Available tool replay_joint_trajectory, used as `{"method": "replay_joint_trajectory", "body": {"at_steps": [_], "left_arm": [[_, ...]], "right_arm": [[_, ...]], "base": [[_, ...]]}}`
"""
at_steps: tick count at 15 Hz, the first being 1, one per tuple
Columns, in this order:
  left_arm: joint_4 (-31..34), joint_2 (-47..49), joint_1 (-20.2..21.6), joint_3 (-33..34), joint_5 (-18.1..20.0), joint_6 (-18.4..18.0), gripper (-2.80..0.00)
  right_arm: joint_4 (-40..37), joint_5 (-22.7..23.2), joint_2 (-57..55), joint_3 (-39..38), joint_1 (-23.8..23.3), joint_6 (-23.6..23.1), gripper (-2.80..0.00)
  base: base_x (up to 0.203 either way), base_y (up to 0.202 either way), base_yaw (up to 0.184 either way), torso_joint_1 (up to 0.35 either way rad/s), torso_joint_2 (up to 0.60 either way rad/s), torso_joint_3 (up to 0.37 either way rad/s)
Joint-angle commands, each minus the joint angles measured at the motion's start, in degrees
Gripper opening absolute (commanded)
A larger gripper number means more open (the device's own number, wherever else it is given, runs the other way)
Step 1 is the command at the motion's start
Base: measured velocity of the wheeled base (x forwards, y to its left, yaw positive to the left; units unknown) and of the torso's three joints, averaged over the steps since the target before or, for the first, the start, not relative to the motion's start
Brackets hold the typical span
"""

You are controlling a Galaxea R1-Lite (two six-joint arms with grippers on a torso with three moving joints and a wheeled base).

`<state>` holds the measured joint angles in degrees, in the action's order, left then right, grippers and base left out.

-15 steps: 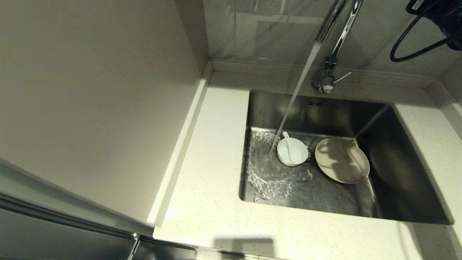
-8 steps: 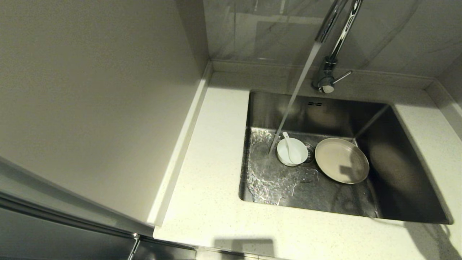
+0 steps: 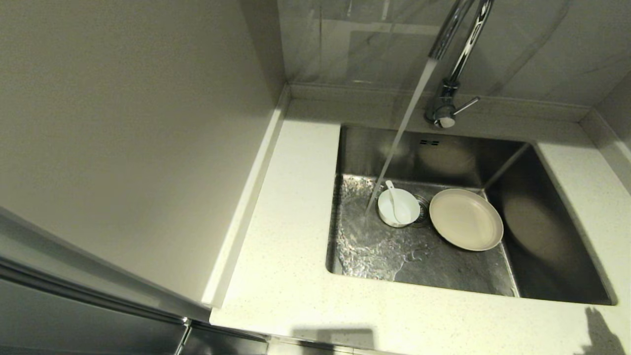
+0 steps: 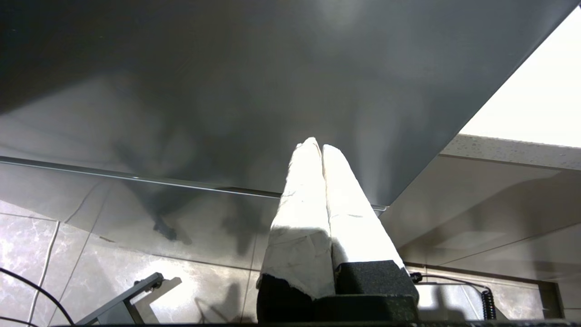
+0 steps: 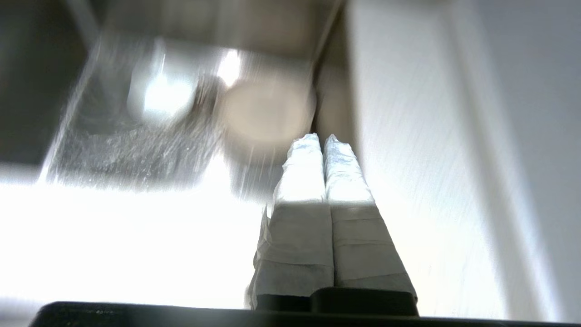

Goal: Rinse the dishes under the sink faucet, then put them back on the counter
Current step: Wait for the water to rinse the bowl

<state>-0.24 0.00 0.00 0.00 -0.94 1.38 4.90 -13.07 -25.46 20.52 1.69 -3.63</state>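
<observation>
Water is running from the faucet and hitting the sink floor just beside the bowl. The spoon is lying inside the bowl, handle leaning on the rim toward the back wall. The plate is sitting flat on the sink floor, just beside the bowl on the far side from the stream, with the drain peeking out between them. The counter is wrapping around the sink.

I'm seeing neither hand from the head camera. The right hand is hovering over the counter edge with its fingers pressed together and holding nothing; the plate is just ahead of its tips and the bowl further off to one side, both blurred. The left hand is parked low beside a dark cabinet panel, away from the sink, fingers also pressed together and holding nothing.
</observation>
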Motion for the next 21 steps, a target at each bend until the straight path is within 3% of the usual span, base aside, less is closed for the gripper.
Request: {"method": "replay_joint_trajectory", "body": {"at_steps": [1,4,11,16,21], "left_arm": [[0.0,-0.3,0.0,0.0,0.0,0.0,-2.80],[0.0,-0.2,0.0,0.0,0.0,0.0,-2.80],[0.0,-0.2,0.0,0.0,0.0,0.0,-2.80],[0.0,-0.2,0.0,0.0,0.0,0.0,-2.80],[0.0,-0.2,0.0,0.0,0.0,0.0,-2.80]], "right_arm": [[-15.9,4.2,11.2,-2.6,-2.6,1.0,-2.80],[-21.8,6.0,13.6,-4.8,-2.5,2.2,-2.80],[-13.5,6.7,25.5,-15.3,-1.7,-1.0,-2.80],[-9.2,12.6,25.5,-17.5,-1.7,-2.2,-2.80],[-6.7,14.3,25.4,-19.9,-1.7,1.2,-2.80]], "base": [[0.000,0.000,0.000,0.000,0.00,0.000],[0.000,0.000,0.000,0.000,0.00,0.000],[0.000,0.000,0.000,0.000,0.00,0.000],[0.000,0.000,0.000,0.000,0.00,0.000],[0.000,0.000,0.000,0.000,0.00,0.000]]}}
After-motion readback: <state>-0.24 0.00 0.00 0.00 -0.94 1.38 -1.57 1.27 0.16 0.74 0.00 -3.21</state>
